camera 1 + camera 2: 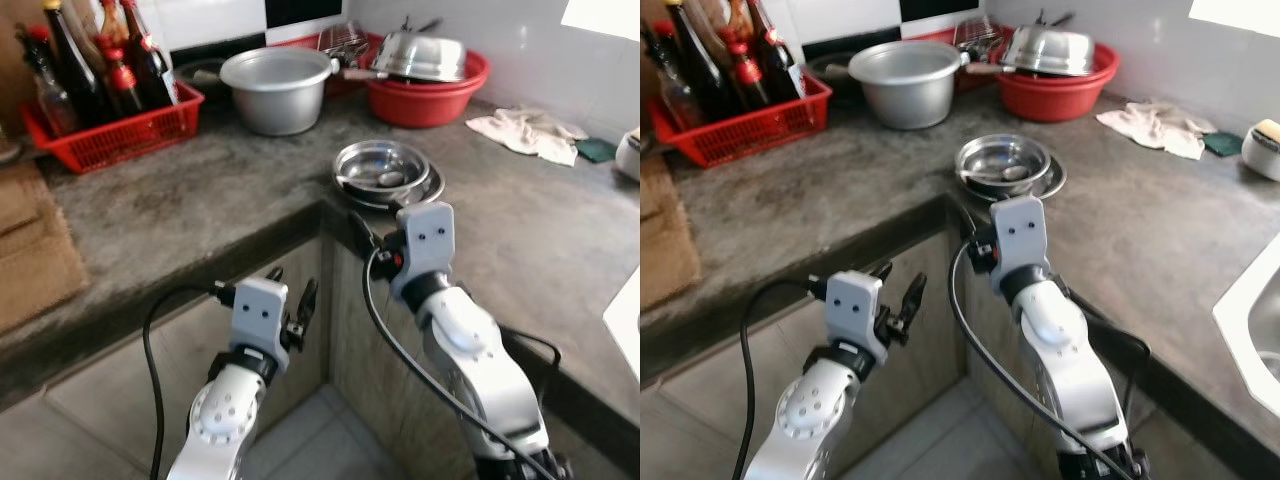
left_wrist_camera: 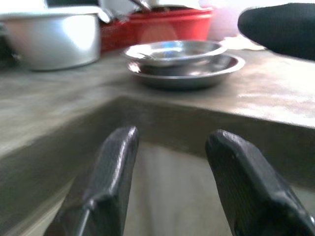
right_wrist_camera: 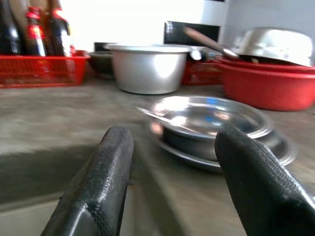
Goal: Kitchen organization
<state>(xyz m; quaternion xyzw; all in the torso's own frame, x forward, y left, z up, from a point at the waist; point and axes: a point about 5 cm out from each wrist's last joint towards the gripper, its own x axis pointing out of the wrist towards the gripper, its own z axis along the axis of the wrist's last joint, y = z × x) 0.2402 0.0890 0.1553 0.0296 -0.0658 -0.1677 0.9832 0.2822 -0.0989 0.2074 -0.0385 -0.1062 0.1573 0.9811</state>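
While the right eye view took in a white sink [image 1: 1250, 330] at 4 o'clock, round steel bowls [image 1: 385, 172] sat stacked on the rough grey bench [image 1: 200, 190]; right gripper [image 3: 170, 162] near them, left gripper [image 2: 172, 162] below the edge, jaws parted, empty.

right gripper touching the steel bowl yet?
Apart. In the right wrist view the open right gripper has bare countertop between its fingertips and the steel bowl, which sits on a steel plate ahead.

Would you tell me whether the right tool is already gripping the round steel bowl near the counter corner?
No, the right tool is open and short of the round steel bowl, which rests untouched on its steel plate.
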